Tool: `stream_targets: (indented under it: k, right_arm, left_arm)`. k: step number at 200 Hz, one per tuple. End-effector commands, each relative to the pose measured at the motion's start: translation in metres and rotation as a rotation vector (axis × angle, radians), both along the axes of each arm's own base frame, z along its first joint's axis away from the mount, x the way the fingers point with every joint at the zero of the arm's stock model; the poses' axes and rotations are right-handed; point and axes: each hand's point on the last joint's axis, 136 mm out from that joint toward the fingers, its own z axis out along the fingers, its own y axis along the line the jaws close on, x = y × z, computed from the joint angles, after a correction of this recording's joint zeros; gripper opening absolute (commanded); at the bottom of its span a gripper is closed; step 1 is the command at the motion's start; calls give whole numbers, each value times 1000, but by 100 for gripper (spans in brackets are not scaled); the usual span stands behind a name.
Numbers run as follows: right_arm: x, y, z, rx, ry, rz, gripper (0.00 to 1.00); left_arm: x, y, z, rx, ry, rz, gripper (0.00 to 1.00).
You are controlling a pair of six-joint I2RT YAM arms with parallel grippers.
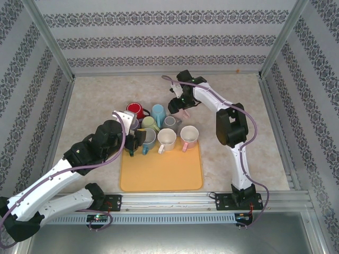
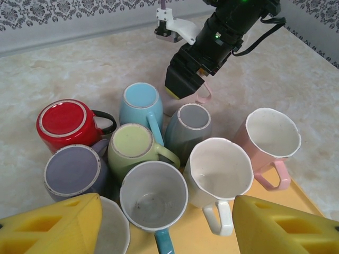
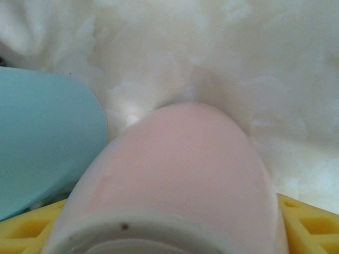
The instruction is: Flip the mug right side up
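Observation:
A pale pink mug [image 3: 185, 169] stands upside down on the table behind the cluster of mugs, and part of it with its handle [image 2: 204, 98] shows under the black wrist. My right gripper [image 1: 179, 106] is lowered over it. The yellow fingers [image 3: 310, 222] press its sides from left and right, so it is shut on that mug. My left gripper [image 2: 169, 222] hovers open above the upright mugs at the tray's back edge, with nothing held between its yellow fingers [image 2: 53, 225].
Upside-down mugs crowd together: red [image 2: 66, 123], light blue [image 2: 140, 103], grey [image 2: 192, 119], green [image 2: 132, 145], lilac [image 2: 71, 170]. Upright on the yellow tray [image 1: 164, 169] are a blue-handled mug [image 2: 153, 196], a white mug [image 2: 220, 169] and a pink mug [image 2: 273, 132].

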Motion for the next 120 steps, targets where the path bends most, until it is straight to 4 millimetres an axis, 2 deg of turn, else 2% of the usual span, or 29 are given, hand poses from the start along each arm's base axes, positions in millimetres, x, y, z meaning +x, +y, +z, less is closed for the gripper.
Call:
stream_targets:
  k: [1,27,59,86,120]
  right_arm:
    - [4,-6,40,85,-57,-72,59]
    - [7,-14,89,187,-127,-170,55]
    - [-4,-27,163,363,-236,-276,55]
    - [-26,-33,231,557,-344,-334,55]
    - [-62,-33,286,770,-391,-362,53]
  left_arm:
    - [6,4,0,-3,-17,30,67]
    - [8,4,-1,-2,-13,37,67]
    - [8,0,-1,-37,0,39,67]
    - [3,-17,0,-76,67,-26,73]
    - [3,-48,2,-161,203,-94,74]
